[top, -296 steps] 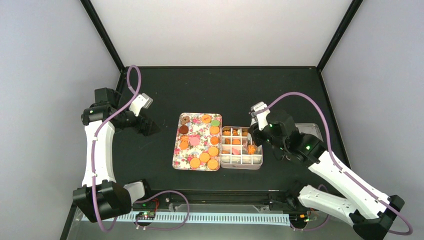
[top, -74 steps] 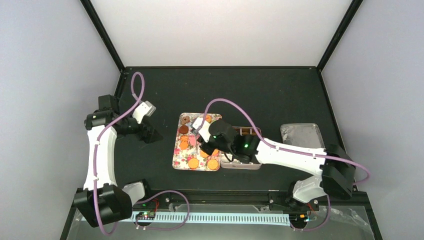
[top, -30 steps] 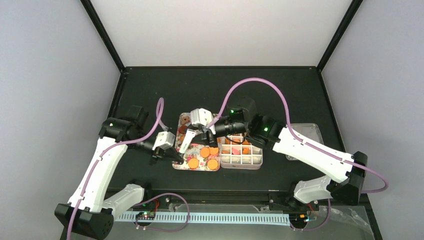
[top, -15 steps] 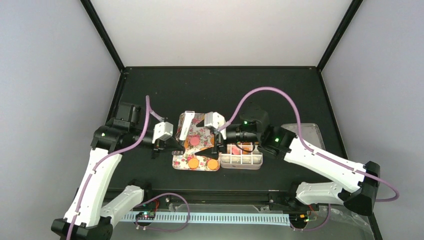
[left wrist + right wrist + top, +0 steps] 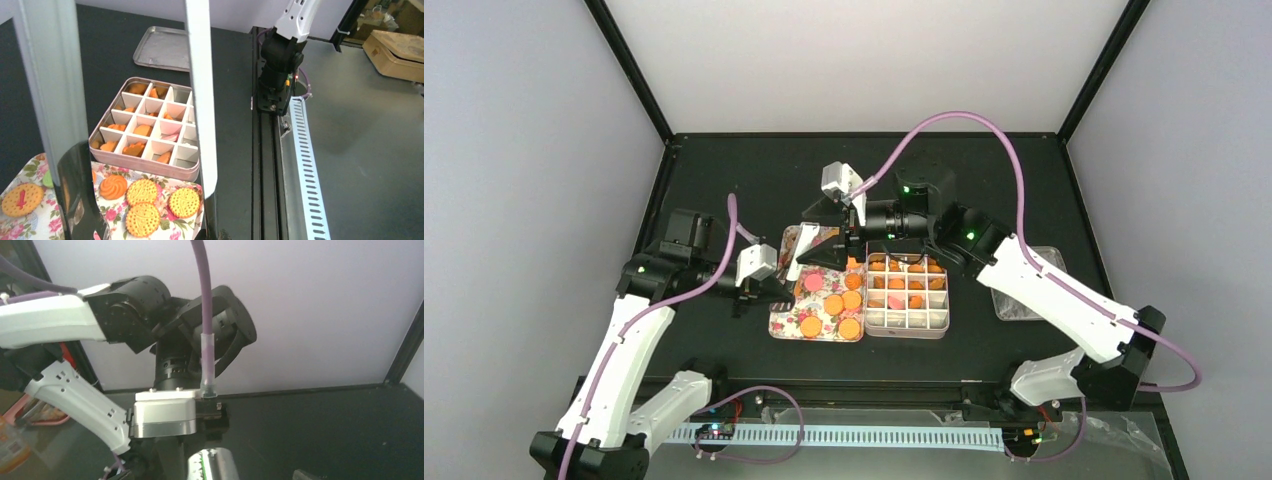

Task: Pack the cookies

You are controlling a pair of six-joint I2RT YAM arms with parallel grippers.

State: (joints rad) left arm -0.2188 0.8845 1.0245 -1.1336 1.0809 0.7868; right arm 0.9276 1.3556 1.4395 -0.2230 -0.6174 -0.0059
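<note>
Cookies (image 5: 834,303), mostly orange-golden with one pink, lie on the flower-patterned tray (image 5: 786,310). The left wrist view shows them close up as dotted round biscuits (image 5: 142,192). My left gripper (image 5: 776,288) hovers at the tray's left edge, shut on the metal tongs (image 5: 799,252). The tongs' two long arms (image 5: 200,90) reach out over the tray. My right gripper (image 5: 824,237) hangs raised over the tray's far end, its fingers standing apart with nothing between them. Its wrist view shows the left arm.
A pink tin with a white grid of compartments (image 5: 907,300) sits against the tray's right side, several cells holding orange pieces (image 5: 142,130). Its metal lid (image 5: 162,47) lies further right, partly under the right arm (image 5: 1044,290). A rail runs along the table's near edge (image 5: 270,165).
The right gripper has risen and moved in over the tray, and its fingers have spread apart. The left gripper has closed on the tongs at the tray's left edge.
</note>
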